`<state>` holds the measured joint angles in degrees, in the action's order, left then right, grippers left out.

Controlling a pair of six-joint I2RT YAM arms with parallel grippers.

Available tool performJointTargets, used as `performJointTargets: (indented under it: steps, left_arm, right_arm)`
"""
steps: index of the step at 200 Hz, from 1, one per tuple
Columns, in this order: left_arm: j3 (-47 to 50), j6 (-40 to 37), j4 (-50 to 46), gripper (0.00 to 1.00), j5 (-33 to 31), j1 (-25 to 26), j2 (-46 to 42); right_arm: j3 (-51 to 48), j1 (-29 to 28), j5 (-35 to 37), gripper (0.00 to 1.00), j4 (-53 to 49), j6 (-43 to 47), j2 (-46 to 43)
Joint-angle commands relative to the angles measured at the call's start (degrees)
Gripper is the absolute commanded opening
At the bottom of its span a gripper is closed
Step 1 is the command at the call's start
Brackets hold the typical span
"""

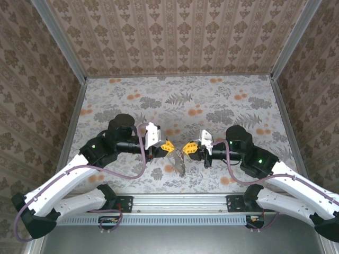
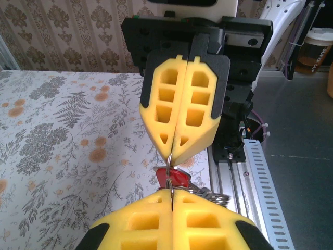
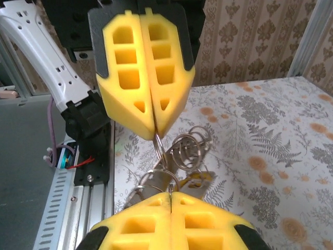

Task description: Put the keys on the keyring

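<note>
keyring (image 3: pixel 190 149): bunch of thin silver wire loops, linked, held up off table at near centre. two loops pulled taut, one pinched between closed tips of each gripper (image 1: pixel 169 147). keys (image 1: pixel 178 161): small bunch dangling under ring, slanting toward near edge. one has bright red head (image 2: pixel 174 177); rest silvery, shapes not made out.

We count two robot arms: one left arm (image 1: pixel 58 182) and one right arm (image 1: pixel 302 185). We count two grippers: the left gripper (image 1: pixel 168 146) and the right gripper (image 1: pixel 189 149). Each has two yellow fingers (image 2: pixel 161 104). We see one red key (image 2: pixel 176 178). The silver rings (image 3: pixel 190 148) are too bunched up to count.
</note>
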<state>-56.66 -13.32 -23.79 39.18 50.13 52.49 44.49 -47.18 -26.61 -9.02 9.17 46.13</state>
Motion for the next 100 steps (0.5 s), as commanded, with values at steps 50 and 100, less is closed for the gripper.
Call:
performJointTargets:
  steps: [50, 100]
  left_arm:
    - [-0.3, 6.9, -8.2, 0.00, -7.8, -1.7, 6.5]
    - [-0.6, 8.5, -6.2, 0.00, -10.5, -1.9, 16.7]
  right_arm:
    - [-6.5, 4.1, 8.7, 0.00, 1.8, -4.8, -7.5]
    - [-8.7, 7.1, 14.6, 0.00, 0.9, -5.5, -10.8]
